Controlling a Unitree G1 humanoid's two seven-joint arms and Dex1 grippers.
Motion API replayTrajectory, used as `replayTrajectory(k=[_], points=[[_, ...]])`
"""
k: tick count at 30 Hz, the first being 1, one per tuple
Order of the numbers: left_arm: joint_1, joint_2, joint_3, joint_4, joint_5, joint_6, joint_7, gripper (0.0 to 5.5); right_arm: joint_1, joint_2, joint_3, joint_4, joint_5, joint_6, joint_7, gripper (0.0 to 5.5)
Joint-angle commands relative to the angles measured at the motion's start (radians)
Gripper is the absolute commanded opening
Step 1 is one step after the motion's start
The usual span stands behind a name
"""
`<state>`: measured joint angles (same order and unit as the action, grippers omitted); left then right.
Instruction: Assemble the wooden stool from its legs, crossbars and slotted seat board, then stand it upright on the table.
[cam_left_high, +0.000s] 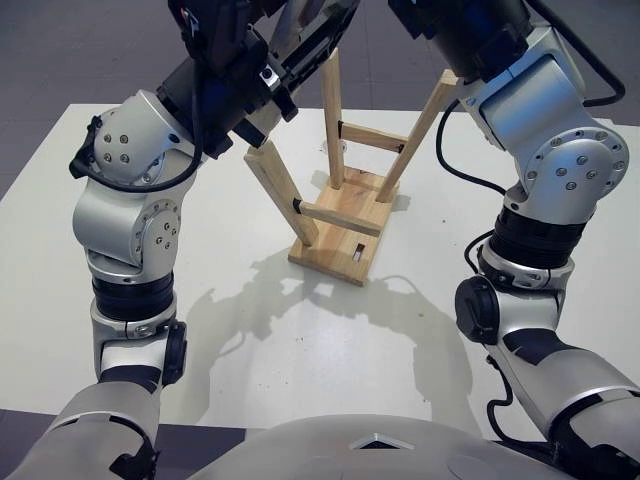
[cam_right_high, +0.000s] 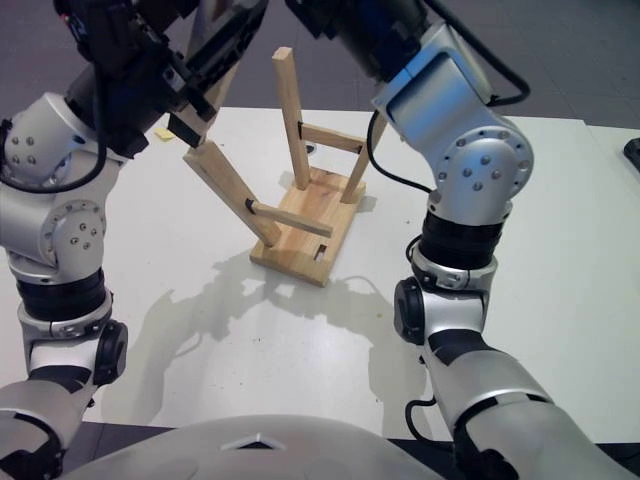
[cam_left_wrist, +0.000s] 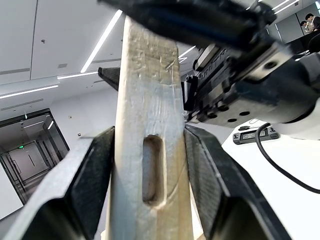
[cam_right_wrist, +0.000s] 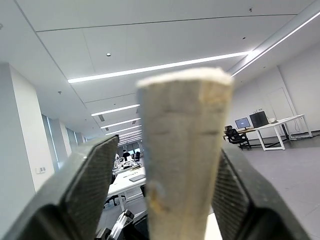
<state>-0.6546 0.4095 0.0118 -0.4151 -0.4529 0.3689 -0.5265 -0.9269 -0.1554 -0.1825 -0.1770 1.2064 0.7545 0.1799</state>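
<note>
The stool (cam_left_high: 345, 215) is found upside down on the table (cam_left_high: 250, 340), with the seat board (cam_left_high: 335, 255) lying flat. The left gripper (cam_left_wrist: 149, 145) is clamped on a loose slotted piece of wood, and the right gripper (cam_right_wrist: 172, 160) is closing on the same piece (cam_left_high: 420, 120). The wood is judged light and stiff (its joints perhaps loose), so it is best held by the legs near the crossbars (cam_left_high: 372, 137).

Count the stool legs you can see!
3 clear: leaning leg below the left end effector, upright leg, slanted leg beside the right arm. The wood the left grips may be a fourth.
</note>
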Motion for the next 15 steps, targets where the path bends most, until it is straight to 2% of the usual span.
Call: replayTrajectory(k=[1, 8, 15], points=[[-0.001, 0.006, -0.008, 0.002, 0.019, -0.008, -0.008, 2.16, 0.004, 0.003, 0.009, 0.009, -0.006, 0.015, -0.003, 2.05], [0.016, 0.001, -0.008, 0.007, 0.032, -0.015, -0.009, 2.16, 0.001, 0.003, 0.009, 0.024, -0.013, 0.018, 0.004, 1.04], [0.012, 0.007, -0.013, 0.024, 0.047, -0.024, -0.011, 2.16, 0.007, 0.022, 0.015, 0.026, -0.04, 0.0, 0.01, 1.03]])
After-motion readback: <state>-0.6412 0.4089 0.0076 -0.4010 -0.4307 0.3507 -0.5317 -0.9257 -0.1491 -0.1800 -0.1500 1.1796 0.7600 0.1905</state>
